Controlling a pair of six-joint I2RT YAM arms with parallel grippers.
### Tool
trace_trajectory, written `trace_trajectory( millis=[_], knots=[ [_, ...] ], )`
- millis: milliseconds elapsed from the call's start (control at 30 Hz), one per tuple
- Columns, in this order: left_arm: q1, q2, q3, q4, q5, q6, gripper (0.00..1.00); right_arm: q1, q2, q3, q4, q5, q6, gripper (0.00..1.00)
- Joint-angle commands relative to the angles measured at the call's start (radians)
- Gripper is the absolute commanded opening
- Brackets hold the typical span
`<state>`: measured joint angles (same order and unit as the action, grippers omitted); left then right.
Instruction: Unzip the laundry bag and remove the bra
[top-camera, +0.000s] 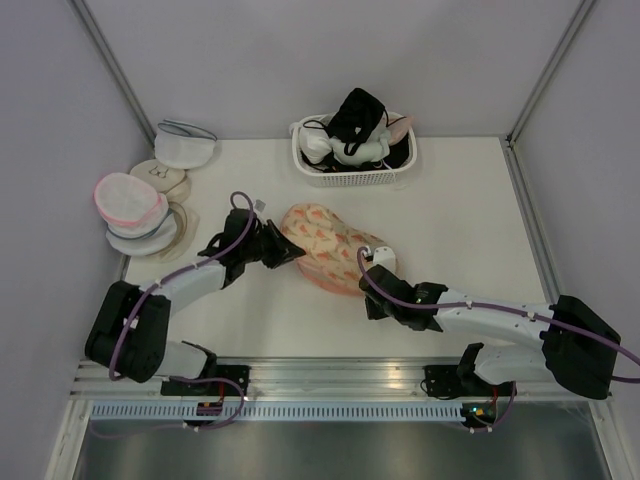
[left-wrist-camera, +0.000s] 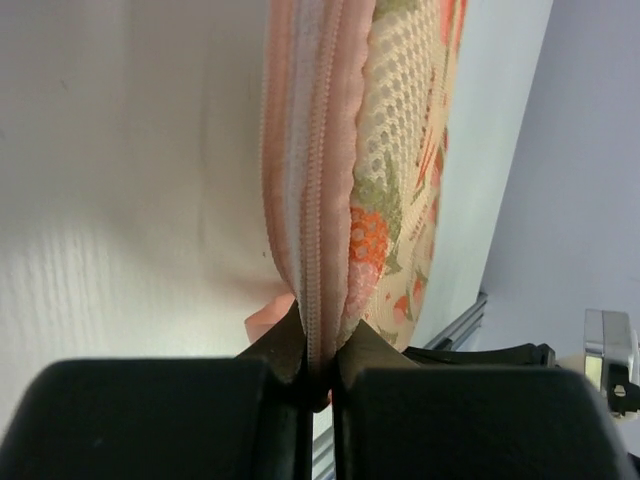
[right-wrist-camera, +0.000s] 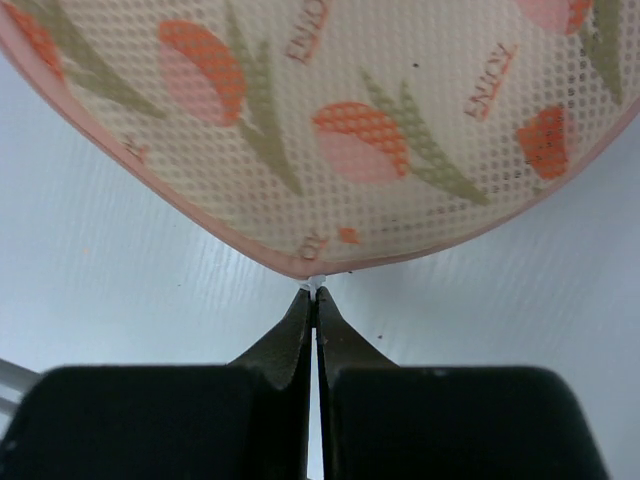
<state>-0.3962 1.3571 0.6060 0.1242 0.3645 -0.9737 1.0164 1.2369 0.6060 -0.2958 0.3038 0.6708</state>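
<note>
Top external view: left gripper (top-camera: 288, 252) clamps the laundry bag (top-camera: 330, 248) by its zip edge as anchor; right gripper (top-camera: 374, 262) pinches the opposite rim, likely the zip pull

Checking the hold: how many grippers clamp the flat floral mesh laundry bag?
2. The left gripper pinches the laundry bag's peach zip edging at its left end; the right gripper, its near-right edge.

white arm links (top-camera: 190, 283), black joints, looping purple cables (top-camera: 245, 222) and black jaws.
</note>
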Motion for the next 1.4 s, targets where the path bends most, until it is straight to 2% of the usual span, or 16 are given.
trace_trajectory(
  millis=[0,167,233,267,300,367,400,567,633,767,933,1133,1233,1333,1367],
  knots=[
    [0.063,0.083,0.135,-0.017,0.042,0.182,0.02,0.001,-0.025,0.008,-0.138,0.095,0.032,0.01],
    [0.092,0.273,0.372,-0.096,0.180,0.311,0.04,0.001,-0.024,0.017,-0.163,0.136,0.035,0.01],
    [0.094,0.361,0.446,-0.100,0.246,0.331,0.15,0.001,-0.024,0.011,-0.143,0.121,0.024,0.00],
    [0.092,0.382,0.460,-0.100,0.248,0.323,0.29,0.001,-0.025,0.011,-0.125,0.107,0.020,0.01],
    [0.092,0.407,0.468,-0.100,0.248,0.319,0.62,0.001,-0.027,0.008,-0.108,0.091,0.016,0.00],
    [0.091,0.404,0.446,-0.094,0.209,0.285,0.94,0.001,-0.027,-0.006,-0.056,0.061,0.007,0.00],
    [0.089,0.363,0.392,-0.069,0.173,0.274,1.00,0.001,-0.024,-0.005,-0.034,0.048,0.004,0.01],
    [0.079,0.154,0.166,0.001,0.079,0.152,1.00,0.002,-0.004,0.001,0.062,-0.034,-0.034,0.00],
    [0.057,0.088,0.077,0.009,0.077,0.116,1.00,0.001,0.001,0.000,0.124,-0.145,-0.062,0.00],
    [-0.061,-0.042,-0.046,0.087,0.079,-0.009,1.00,-0.001,0.038,0.018,0.280,-0.299,-0.109,0.00],
    [-0.214,-0.047,-0.117,0.210,0.045,-0.123,1.00,0.002,0.122,0.072,0.340,-0.394,-0.146,0.00],
    [-0.286,0.086,-0.092,0.276,0.048,-0.158,0.98,0.001,0.148,0.077,0.391,-0.422,-0.135,0.01],
    [-0.290,0.140,-0.118,0.354,0.062,-0.187,0.85,0.001,0.133,0.067,0.408,-0.423,-0.131,0.01],
    [-0.290,0.174,-0.137,0.408,0.067,-0.201,0.60,0.001,0.119,0.067,0.402,-0.427,-0.132,0.00],
    [-0.290,0.177,-0.140,0.426,0.068,-0.212,0.44,0.001,0.118,0.069,0.397,-0.427,-0.132,0.00]
  ],
)
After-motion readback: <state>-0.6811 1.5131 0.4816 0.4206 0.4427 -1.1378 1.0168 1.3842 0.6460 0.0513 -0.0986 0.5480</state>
